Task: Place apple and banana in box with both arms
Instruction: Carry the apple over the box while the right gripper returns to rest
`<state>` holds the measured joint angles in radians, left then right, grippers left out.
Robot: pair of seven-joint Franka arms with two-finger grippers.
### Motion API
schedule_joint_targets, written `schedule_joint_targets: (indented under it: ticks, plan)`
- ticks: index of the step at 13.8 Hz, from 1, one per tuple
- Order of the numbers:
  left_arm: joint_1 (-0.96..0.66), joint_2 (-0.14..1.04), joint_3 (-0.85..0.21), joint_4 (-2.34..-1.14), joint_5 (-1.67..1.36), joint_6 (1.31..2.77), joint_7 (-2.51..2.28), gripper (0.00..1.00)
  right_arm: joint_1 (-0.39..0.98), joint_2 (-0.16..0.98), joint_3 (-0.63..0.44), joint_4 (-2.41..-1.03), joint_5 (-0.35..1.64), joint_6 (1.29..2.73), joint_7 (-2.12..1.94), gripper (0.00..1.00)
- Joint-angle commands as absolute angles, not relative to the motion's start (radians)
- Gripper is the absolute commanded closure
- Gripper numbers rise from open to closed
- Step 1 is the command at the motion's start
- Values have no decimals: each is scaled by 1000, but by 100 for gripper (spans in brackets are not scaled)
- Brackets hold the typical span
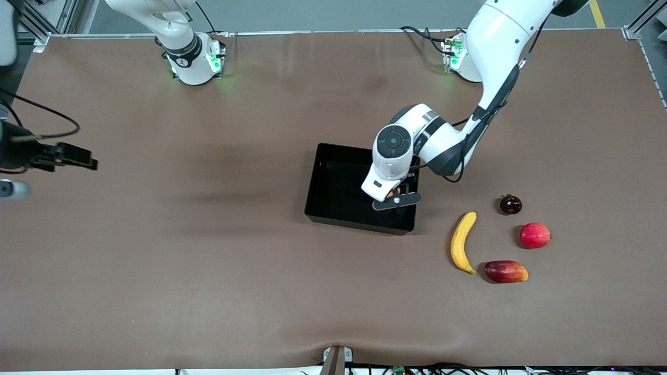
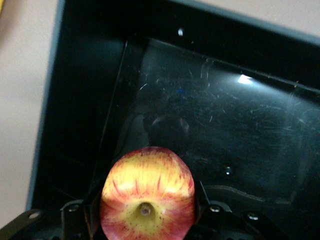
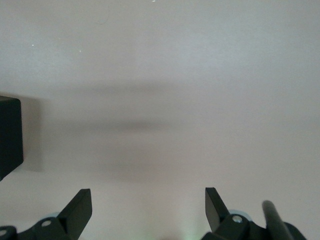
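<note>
Holding the apple (image 2: pixel 147 194) between its fingers, the left gripper (image 1: pixel 394 197) hangs over the box (image 1: pixel 333 216), above the corner toward the left arm's end of the table and on the front-camera side. In the left wrist view the apple sits squarely between the two jaws, which pinch it from both sides, and its stem pit faces the wrist camera. The black floor of the box shows under it.

On the table the banana (image 1: pixel 461 242) lies outside the box, toward the left arm's end. Its long axis runs roughly from the robots' side toward the front camera, with the curve bowing toward the box. Just beside its nearer tip lies a mango-like fruit (image 1: pixel 506 271); a red round fruit (image 1: pixel 534 235) and a small dark fruit (image 1: pixel 510 204) lie farther from that camera.

At its own end of the table, the right gripper (image 3: pixel 148 205) moves over the bare brown table (image 1: pixel 208 260), with its jaws spread wide and nothing between them.
</note>
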<state>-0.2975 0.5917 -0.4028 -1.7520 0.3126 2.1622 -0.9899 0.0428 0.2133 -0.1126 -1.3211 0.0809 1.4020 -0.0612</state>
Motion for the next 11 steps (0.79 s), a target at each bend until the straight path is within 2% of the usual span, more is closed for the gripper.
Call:
schedule_joint_targets:
  ticks: [1,5,11]
  plan:
    - [-311,609,-400,-1752,336,2169,-1032,100,34,94,-94,-1417,46,1420,-71,0]
    - [-310,614,-400,-1776,336,2169,-1054,100,34,-43,-92,-1540,0,1422,-92,0]
    - [-302,612,-400,-1764,334,2166,-1048,100,34,-37,-91,-1520,3,1428,-97,0]
